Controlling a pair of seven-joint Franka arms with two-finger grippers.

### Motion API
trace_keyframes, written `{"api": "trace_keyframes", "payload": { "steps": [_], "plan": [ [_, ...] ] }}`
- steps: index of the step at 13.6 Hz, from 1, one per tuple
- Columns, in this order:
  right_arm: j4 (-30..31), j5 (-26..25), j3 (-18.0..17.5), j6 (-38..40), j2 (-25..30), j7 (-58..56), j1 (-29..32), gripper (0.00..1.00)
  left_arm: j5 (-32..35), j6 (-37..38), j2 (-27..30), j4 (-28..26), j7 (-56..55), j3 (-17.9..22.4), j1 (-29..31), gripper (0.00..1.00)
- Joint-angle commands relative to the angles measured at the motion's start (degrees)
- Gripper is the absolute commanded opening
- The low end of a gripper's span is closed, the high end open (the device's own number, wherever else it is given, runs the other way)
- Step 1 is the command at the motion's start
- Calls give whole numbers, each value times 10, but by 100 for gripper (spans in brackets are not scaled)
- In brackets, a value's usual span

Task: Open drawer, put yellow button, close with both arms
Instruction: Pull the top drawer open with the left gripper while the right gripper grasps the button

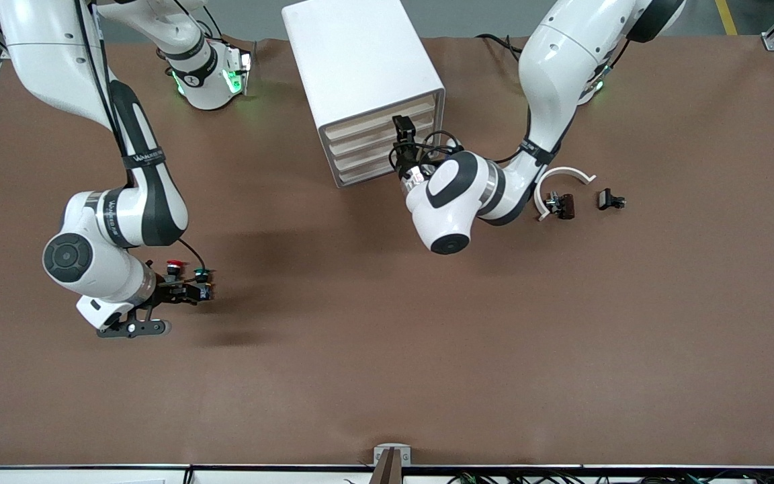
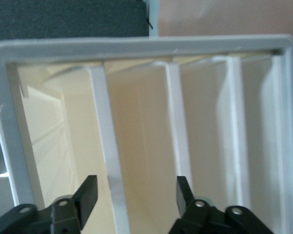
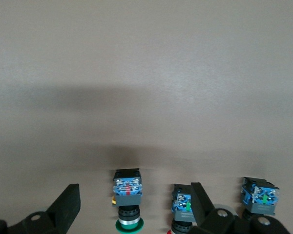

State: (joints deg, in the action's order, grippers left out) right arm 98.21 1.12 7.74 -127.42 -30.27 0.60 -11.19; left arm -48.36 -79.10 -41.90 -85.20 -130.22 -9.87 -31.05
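The white cabinet (image 1: 360,60) stands in the middle of the table on the robots' side, and its four cream drawers look shut. The uppermost drawer (image 1: 380,115) is shut. My left gripper (image 1: 404,126) is open right in front of the upper drawer fronts; in the left wrist view it (image 2: 136,189) faces the cabinet (image 2: 136,46) closely. My right gripper (image 1: 200,293) is open over the buttons, and in its wrist view (image 3: 134,192) it straddles the green-capped button (image 3: 128,222). The red-capped button (image 3: 180,204) lies beside one finger. A third button (image 3: 260,195) has its cap hidden; no yellow cap shows.
The red cap (image 1: 173,265) and the green cap (image 1: 201,273) show beside the right gripper. Toward the left arm's end lie a white curved piece (image 1: 565,176), a dark brown part (image 1: 562,206) and a small black part (image 1: 610,199).
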Motion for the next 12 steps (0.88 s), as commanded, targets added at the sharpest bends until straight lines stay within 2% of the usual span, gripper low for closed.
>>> {"api": "trace_keyframes", "payload": {
  "steps": [1, 4, 8, 11, 12],
  "plan": [
    [4, 5, -3, 1, 12, -5, 40, 100, -28, 10, -12, 8, -21, 4, -6, 61],
    [1, -1, -2, -3, 15, -58, 90, 100, -30, 11, -13, 8, -32, 4, -19, 61],
    [-3, -4, -1, -13, 9, -125, 152, 100, -50, 12, -13, 7, -36, 4, -29, 39],
    [1, -10, -1, -47, -12, -127, 162, 100, -51, 12, -16, 8, -36, 4, -29, 0],
    [4, -9, -1, -49, -20, -126, 161, 100, -52, 12, -16, 8, -36, 5, -28, 0]
  ]
}}
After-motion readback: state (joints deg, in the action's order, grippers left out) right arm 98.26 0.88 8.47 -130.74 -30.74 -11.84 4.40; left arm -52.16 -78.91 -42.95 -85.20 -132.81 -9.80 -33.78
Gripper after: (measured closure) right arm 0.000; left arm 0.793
